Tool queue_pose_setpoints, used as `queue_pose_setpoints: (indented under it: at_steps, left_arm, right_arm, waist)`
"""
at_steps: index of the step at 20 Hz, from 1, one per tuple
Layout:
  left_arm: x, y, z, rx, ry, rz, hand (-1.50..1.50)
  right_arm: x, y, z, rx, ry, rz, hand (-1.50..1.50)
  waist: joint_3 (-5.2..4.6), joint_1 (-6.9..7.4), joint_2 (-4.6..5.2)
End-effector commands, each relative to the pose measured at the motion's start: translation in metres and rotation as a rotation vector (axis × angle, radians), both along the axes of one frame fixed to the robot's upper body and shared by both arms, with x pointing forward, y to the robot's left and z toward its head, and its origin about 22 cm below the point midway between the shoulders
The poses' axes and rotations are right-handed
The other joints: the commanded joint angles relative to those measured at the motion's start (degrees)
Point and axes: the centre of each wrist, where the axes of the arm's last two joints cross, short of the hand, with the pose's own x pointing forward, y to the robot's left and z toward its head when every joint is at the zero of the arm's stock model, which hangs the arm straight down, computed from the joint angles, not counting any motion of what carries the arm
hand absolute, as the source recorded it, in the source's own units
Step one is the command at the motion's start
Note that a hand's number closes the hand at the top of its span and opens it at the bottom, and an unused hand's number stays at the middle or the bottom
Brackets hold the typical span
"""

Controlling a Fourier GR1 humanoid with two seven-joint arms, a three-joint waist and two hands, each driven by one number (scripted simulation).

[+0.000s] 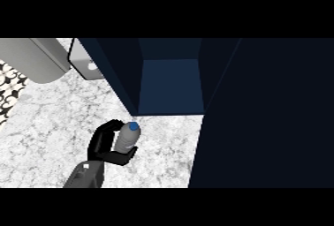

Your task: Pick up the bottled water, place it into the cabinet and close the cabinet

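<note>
Bottled water (pixel 127 137) is what you have in your grasp: one small bottle with a pale, greyish body and a blue cap, standing roughly upright with the cap toward the cabinet. You see it just in front of the cabinet's open mouth, over the marbled white desk (pixel 52 132), not yet inside.

Your left hand (pixel 104 148) is wrapped round the bottle, black fingers curled along its left side and the thumb hooked under its lower right, so part of the body is hidden. The grey forearm comes up from the lower edge of the view. Only this one hand shows; your right hand is out of the view.

You have one cabinet (pixel 171 84) ahead, dark navy, its compartment open and showing a lighter blue floor, with nothing visible in it. One wide dark door panel (pixel 267 114) fills the right side of the view, swung open beside the compartment.

At the top left you can see two grey objects: a large rounded one (pixel 36 59) and a smaller one (pixel 88 66) next to the cabinet's left wall. What they are, you cannot tell.
</note>
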Motion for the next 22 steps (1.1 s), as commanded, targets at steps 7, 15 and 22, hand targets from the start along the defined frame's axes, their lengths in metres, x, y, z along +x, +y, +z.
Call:
queue_pose_setpoints:
  at_steps: [7,15,22]
  left_arm:
    - [0.037,-0.049,0.027,-0.15,-0.039,-0.022,1.5]
    - [0.064,-0.085,0.071,-0.19,-0.004,-0.037,1.5]
    - [0.079,-0.106,0.098,-0.167,-0.017,-0.017,1.5]
  right_arm:
    - [-0.019,-0.024,0.017,0.059,-0.021,0.004,-1.5]
    - [-0.016,-0.053,0.008,0.06,-0.026,-0.058,-1.5]
    - [0.002,-0.068,-0.005,0.053,-0.03,-0.045,-1.5]
  waist:
    - [0.0,-0.19,-0.17]
    - [0.1,-1.31,-0.52]
    - [0.15,-2.26,-0.33]
